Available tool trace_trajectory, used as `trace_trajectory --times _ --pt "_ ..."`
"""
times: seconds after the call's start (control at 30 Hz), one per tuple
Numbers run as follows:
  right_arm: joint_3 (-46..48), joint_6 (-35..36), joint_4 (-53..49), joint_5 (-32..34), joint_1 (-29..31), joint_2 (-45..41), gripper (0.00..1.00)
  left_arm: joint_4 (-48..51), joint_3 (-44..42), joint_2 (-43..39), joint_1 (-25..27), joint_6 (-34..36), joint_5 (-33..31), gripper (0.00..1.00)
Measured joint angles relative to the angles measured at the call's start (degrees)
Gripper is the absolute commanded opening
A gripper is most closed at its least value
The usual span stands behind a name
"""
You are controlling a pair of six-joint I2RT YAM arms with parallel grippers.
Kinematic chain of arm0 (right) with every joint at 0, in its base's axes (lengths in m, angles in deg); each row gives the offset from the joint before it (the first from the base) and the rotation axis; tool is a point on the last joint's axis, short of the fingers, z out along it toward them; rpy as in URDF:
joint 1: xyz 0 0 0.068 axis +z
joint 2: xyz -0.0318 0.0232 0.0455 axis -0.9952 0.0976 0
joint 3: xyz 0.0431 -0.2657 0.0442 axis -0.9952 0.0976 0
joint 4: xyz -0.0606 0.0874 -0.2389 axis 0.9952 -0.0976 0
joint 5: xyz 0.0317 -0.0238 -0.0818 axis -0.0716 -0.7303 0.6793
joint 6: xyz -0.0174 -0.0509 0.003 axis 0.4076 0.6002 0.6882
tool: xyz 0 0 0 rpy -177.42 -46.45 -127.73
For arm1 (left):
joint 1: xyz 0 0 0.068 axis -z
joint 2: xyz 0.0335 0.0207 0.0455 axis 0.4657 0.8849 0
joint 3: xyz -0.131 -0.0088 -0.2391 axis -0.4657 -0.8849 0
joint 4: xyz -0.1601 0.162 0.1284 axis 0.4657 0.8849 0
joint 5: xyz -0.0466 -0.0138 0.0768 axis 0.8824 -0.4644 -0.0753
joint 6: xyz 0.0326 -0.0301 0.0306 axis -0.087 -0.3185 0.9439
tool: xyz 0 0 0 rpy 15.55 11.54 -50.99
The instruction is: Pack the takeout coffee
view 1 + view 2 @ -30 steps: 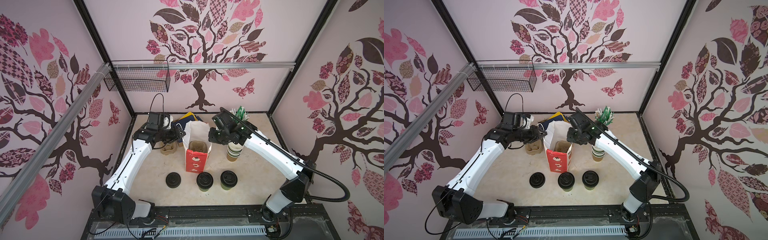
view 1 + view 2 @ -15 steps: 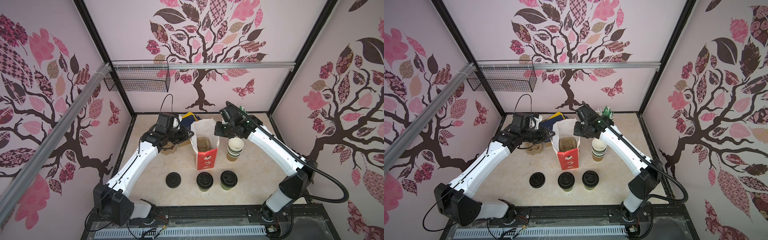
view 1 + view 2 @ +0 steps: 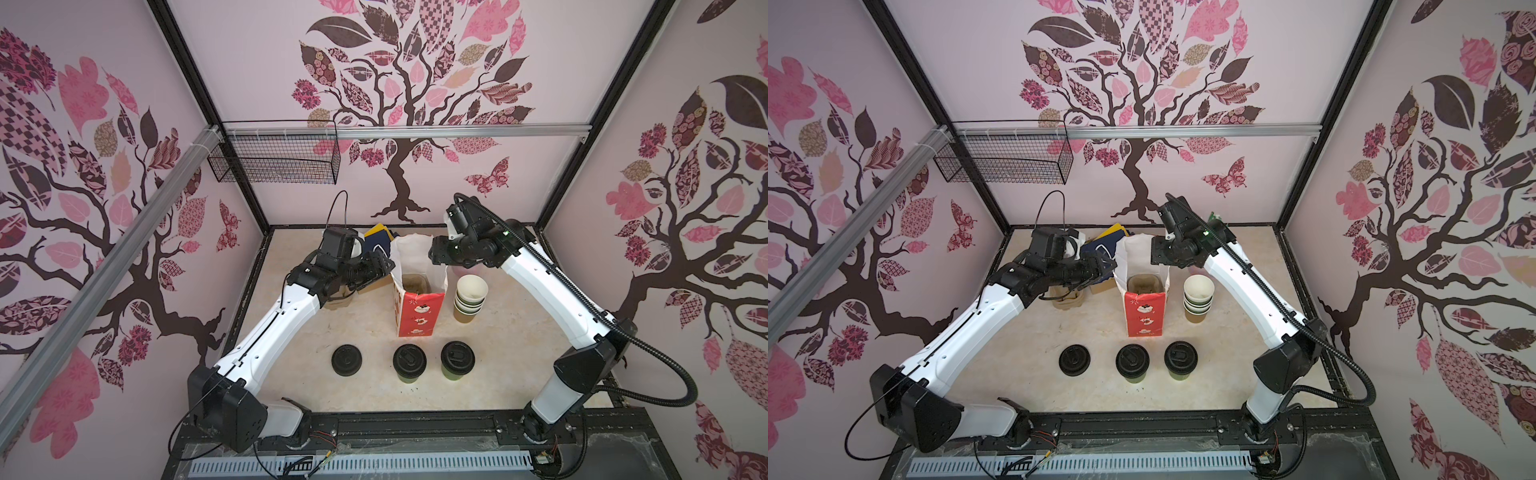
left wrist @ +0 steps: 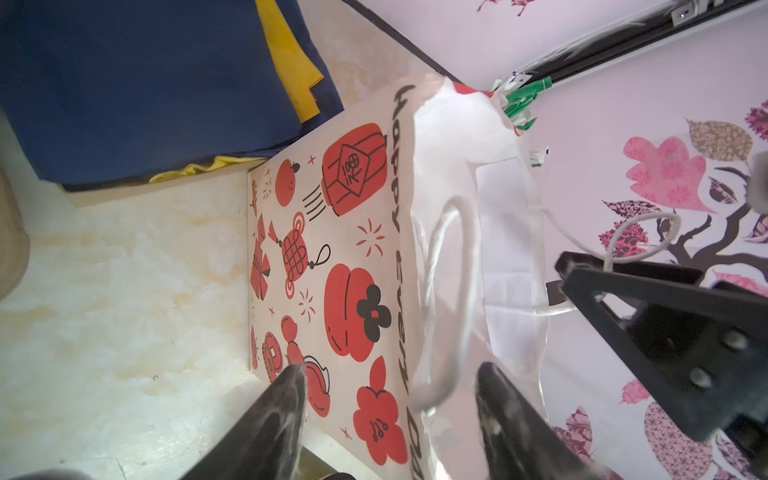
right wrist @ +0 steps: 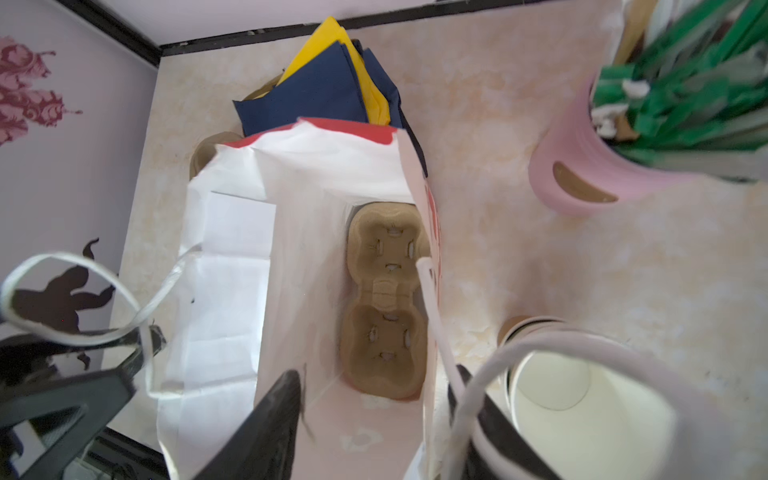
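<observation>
The left arm (image 3: pixel 286 311) and right arm (image 3: pixel 552 289) bend inward, left gripper (image 4: pixel 390 415) and right gripper (image 5: pixel 376 419) facing each other, fingers (image 4: pixel 282 415) spread.

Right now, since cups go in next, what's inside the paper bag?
A brown two-cup carrier sits at the bottom of the paper bag, both wells empty. The bag's walls hide whatever lies beside it.

Two lidded cups (image 3: pixel 409 360) (image 3: pixel 457 357) and one loose lid (image 3: pixel 346 360) sit on the table (image 3: pixel 374 399). One paper bag (image 3: pixel 417 316) holds one carrier (image 5: pixel 384 307) with two wells. One more brown carrier (image 3: pixel 1065 301) is partly hidden, so it cannot be told whether it is a stack. One stack of lidless cups (image 3: pixel 469 293) has several nested, exact number unclear. One pink holder (image 5: pixel 582 166) contains green straws (image 5: pixel 685 112), too many to count. One pile of navy and yellow napkins (image 5: pixel 328 91). One wire basket (image 3: pixel 274 160). Two arms (image 3: pixel 282 320) (image 3: pixel 548 291).
</observation>
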Motion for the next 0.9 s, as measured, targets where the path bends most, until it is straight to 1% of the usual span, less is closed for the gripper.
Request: trace_trajectory --times 0.13,0.27,0.4,0.47,0.53,0.63,0.73,0.83,0.9 --pt "-1.4 2.3 -2.5 -0.2 0.0 -2.0 0.68 1.9 0.6 -0.1 0.0 1.2 -1.7 0.83" --pt "-1.3 3.8 -7.4 0.3 0.0 -6.1 0.7 2.7 0.6 -1.4 -0.2 2.3 -3.0 0.85" --pt "1.2 3.9 -12.1 1.6 0.0 -13.2 0.71 2.5 0.6 -3.7 -0.5 3.0 -3.0 0.86" --pt "4.8 3.1 -13.7 1.6 0.2 -17.1 0.72 1.8 0.5 -4.8 -0.5 3.1 -2.7 0.85" --pt "10.6 1.4 -15.0 1.8 1.5 -21.6 0.73 0.6 0.1 -5.9 -0.5 3.1 -2.4 0.85" --pt "19.3 -2.4 -16.2 2.2 6.7 -25.9 0.74 -0.5 -1.0 -7.6 -0.5 3.1 -2.3 0.85" --pt "27.6 -6.3 -15.9 1.4 11.0 -28.1 0.75 -0.9 -2.4 -8.8 -0.5 3.0 -2.2 0.85" --pt "35.7 -9.9 -14.6 1.0 13.0 -29.9 0.78 -1.1 -3.9 -9.3 -0.5 2.8 -2.2 0.85" --pt "39.5 -12.0 -13.4 0.9 14.4 -30.9 0.81 -1.3 -4.9 -9.6 -0.5 2.6 -2.3 0.85"
